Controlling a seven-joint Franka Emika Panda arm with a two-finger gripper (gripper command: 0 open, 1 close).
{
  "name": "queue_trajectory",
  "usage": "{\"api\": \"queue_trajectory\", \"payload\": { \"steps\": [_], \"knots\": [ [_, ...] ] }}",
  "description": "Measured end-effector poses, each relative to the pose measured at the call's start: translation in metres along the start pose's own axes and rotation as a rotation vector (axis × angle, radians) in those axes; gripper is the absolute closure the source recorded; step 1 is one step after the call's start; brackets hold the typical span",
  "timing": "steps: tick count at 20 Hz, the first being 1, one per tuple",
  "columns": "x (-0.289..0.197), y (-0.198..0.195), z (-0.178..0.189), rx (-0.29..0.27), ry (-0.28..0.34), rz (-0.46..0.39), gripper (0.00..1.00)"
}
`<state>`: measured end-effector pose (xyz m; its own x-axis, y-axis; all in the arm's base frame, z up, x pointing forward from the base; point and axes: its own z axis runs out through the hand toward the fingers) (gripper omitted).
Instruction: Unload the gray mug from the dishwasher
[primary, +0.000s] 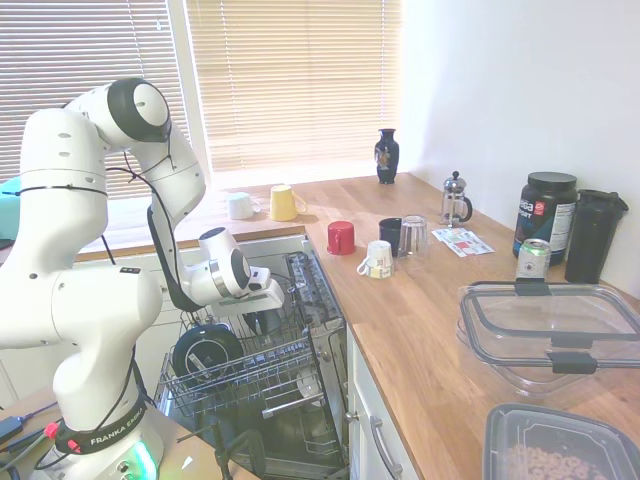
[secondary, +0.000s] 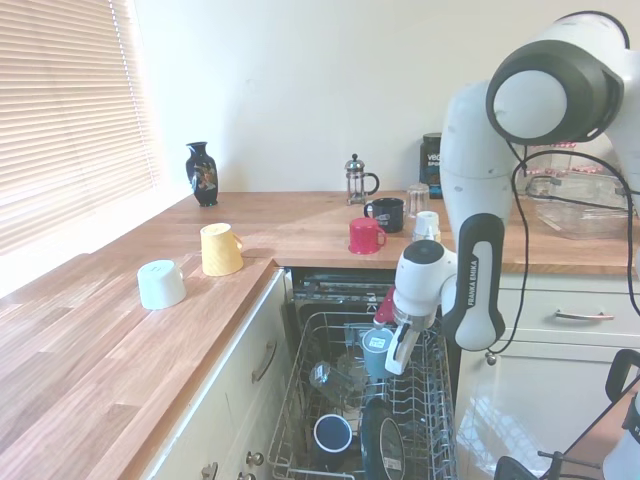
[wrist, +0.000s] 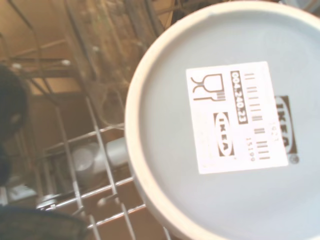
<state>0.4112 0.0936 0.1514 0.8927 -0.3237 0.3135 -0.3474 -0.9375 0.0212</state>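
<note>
In the second exterior view the gray mug (secondary: 376, 352) sits upside down, its labelled base up, above the pulled-out rack (secondary: 352, 420) of the dishwasher (secondary: 330, 290), at about 8 o'clock from the gripper (secondary: 392, 358). The fingers appear pinched on the mug's side. I judge the lift should go straight up, clear of the wires, before swinging toward the counter (secondary: 300, 225). The arm folds steeply down, its wrist angled toward 7 o'clock.

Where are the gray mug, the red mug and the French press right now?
gray mug (secondary: 377, 352), second exterior view, on its upturned base.
red mug (primary: 340, 238), first exterior view, on its side wall.
French press (primary: 455, 202), first exterior view, on its glass body.
</note>
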Motion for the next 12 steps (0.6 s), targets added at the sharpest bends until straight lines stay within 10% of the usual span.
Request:
{"api": "queue_trajectory", "payload": {
  "steps": [12],
  "knots": [
    [0.04, -0.008, -0.096, 0.041, 0.073, 0.139, 1.0]
  ]
}}
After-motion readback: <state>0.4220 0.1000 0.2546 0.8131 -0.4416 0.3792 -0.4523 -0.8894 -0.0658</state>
